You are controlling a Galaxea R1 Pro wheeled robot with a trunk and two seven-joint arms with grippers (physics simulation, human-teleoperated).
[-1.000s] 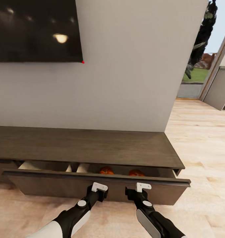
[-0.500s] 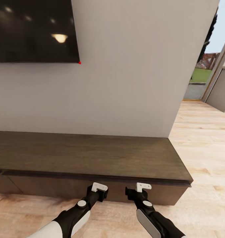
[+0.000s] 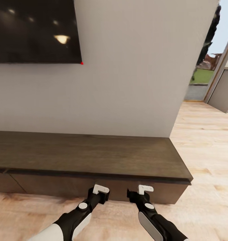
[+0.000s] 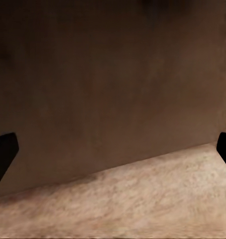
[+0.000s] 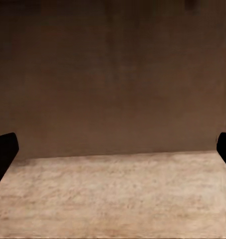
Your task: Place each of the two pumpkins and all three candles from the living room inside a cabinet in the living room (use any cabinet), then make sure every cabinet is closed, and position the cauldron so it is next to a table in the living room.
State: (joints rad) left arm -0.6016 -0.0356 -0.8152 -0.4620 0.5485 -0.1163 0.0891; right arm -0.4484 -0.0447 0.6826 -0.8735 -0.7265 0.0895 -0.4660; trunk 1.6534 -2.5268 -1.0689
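We face the shut cabinet (image 3: pixel 94 187), both grippers (image 3: pixel 104 195) (image 3: pixel 131 195) spread wide against its front; any rebound could reopen the drawer.

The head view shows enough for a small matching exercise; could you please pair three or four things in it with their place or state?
Things:
1. cabinet
2. TV
3. left gripper
4. right gripper

Places or states:
A. hung on the wall, upper left of the view
B. low against the wall, drawer front shut
C. in front of the drawer front, nearer the glass doors
D. in front of the drawer front, nearer the TV side

Pairs: 1-B, 2-A, 3-D, 4-C
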